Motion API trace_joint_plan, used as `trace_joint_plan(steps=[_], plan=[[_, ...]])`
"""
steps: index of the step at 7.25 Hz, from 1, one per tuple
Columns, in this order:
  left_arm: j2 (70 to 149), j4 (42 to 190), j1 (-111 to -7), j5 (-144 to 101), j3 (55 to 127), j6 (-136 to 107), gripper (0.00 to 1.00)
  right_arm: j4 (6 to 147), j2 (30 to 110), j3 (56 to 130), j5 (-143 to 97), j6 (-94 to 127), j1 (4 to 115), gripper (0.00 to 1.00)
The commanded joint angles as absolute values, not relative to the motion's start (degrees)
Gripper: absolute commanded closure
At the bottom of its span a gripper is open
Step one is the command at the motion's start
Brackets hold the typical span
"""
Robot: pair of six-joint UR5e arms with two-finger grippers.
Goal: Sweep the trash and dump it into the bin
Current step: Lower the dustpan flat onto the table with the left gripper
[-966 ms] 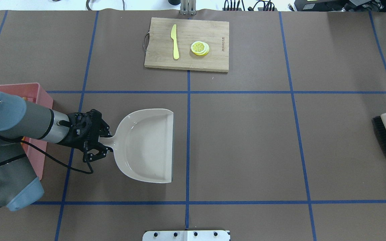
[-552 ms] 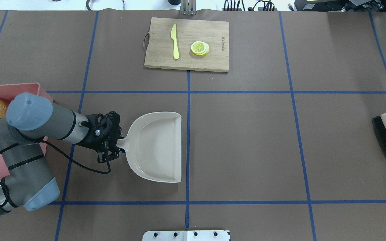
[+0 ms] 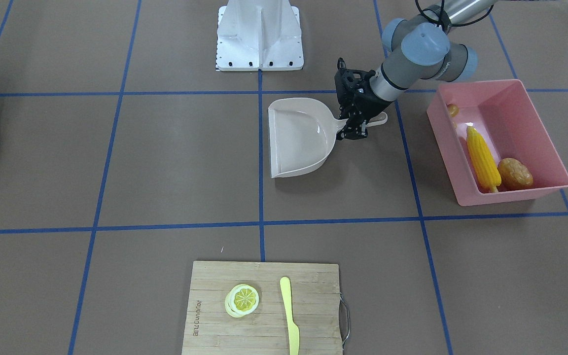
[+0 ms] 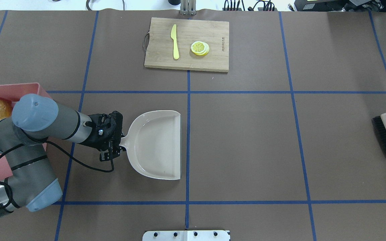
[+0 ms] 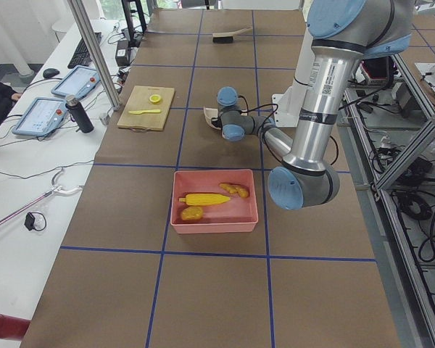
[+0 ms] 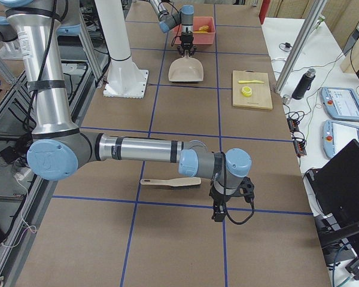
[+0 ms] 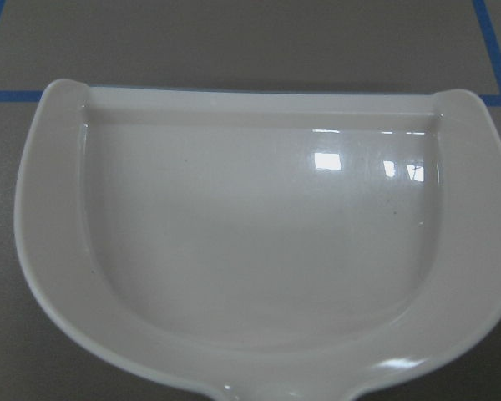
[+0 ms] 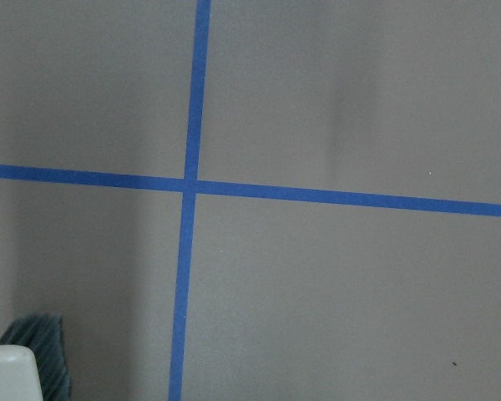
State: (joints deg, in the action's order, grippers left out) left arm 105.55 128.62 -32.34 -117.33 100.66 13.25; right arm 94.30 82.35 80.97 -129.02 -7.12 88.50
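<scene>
**Trash in the bin, dustpan in the left grip**

Look first at the pink bin (image 3: 511,196), which stands on the table (image 4: 246,140) at the robot's left. Inside it you see the corn cob (image 3: 482,158) with the potato (image 3: 514,173) just beside one end, and the ginger root (image 5: 235,190) near the other. The beige dustpan (image 4: 157,144) sits near the table's middle, and the left gripper (image 4: 117,147) pinches its handle. The right gripper (image 6: 218,214) hangs close to the brush (image 6: 170,182); its jaws are spread wide.

Pink bin (image 3: 511,197) holds 3 toys: corn cob (image 3: 482,158), potato (image 3: 514,173), ginger root (image 5: 235,190).
</scene>
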Motion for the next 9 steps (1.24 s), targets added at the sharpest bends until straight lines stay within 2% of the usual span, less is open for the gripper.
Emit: trace_joint_plan(steps=[1,9], plan=[[105.47,127.62,-32.08,-117.33,100.81,13.18,1.00,94.31,82.53,80.86,-128.94,-7.21,88.51,0.00],[106.61,127.09,-31.20,-117.25,99.76,12.92,1.00,94.31,82.44,80.24,-129.02,-7.21,88.51,0.00]])
